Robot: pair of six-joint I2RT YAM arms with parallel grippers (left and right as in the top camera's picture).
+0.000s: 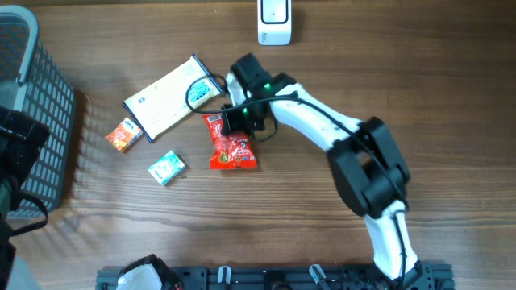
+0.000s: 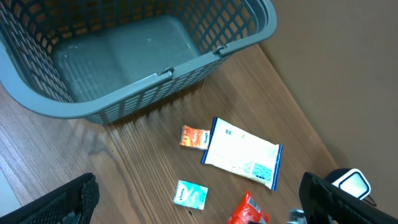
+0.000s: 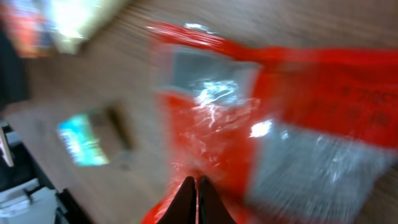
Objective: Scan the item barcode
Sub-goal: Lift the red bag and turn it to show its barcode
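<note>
Red packet (image 1: 231, 147) lies flat near the middle of the tabletop (image 1: 266, 234), its upper edge under the right tool. From the left: a grey basket (image 1: 32, 97) sits at the tabletop's edge. The left tool (image 2: 198, 186) is beside it, fingers spread wide and holding nothing. Next come a small orange box (image 1: 123, 134), a small teal packet (image 1: 167, 167), and a tilted white pouch (image 1: 172, 96) just beside the red packet. The right tool (image 1: 234, 121) has its fingers pressed together on the packet's top edge, though its wrist view is blurred. A white scanner (image 1: 274, 22) stands well apart at the far edge.
</note>
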